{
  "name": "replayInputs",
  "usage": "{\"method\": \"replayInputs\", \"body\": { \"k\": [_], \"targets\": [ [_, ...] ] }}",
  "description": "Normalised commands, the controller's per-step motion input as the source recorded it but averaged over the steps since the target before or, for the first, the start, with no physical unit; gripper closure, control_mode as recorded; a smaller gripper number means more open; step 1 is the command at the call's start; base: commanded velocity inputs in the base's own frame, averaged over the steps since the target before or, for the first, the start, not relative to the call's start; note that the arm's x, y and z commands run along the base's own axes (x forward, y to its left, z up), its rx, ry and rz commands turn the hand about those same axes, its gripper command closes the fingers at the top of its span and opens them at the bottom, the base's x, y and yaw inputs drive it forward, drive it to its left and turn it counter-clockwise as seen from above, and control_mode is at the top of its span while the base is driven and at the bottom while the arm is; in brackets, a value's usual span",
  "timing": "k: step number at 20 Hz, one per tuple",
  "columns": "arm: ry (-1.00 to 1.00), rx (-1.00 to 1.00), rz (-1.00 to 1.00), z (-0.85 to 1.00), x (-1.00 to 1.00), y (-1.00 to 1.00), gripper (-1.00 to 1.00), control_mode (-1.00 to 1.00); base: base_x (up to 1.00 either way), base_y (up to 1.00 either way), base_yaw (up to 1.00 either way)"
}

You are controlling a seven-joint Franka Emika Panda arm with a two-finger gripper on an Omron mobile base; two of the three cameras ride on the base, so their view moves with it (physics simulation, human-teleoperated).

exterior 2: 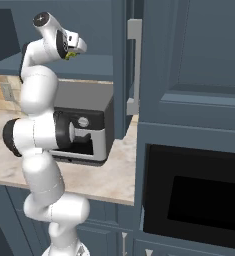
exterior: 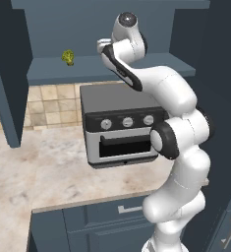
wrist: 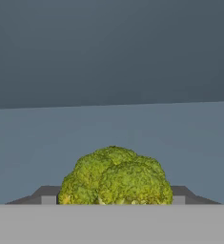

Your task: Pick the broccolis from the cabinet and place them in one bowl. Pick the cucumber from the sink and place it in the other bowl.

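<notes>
Gripper reaches into the open cabinet, jaws spread wide with one broccoli floret squarely between the fingertips — not yet clamped, apparently — the other floret well to the left.

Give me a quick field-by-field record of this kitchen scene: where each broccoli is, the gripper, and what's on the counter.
broccoli one: bumpy yellow-green floret on the shelf of the open dark blue-grey wall cabinet, left side
broccoli two: second yellow-green floret, between the dark finger tips
gripper: two-finger gripper inside the cabinet, jaws wide, either side of that floret
counter: grey toaster oven with three knobs on the beige marble counter
</notes>
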Motion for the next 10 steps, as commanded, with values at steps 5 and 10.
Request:
{"method": "replayInputs", "body": {
  "k": [5, 10],
  "targets": [
    [0.00, 0.00, 0.00, 0.23, -0.59, 0.01, 1.00, -1.00, 0.00, 0.00, 0.00],
    [0.00, 0.00, 0.00, 0.29, -0.70, 0.04, 1.00, -1.00, 0.00, 0.00, 0.00]
  ]
}}
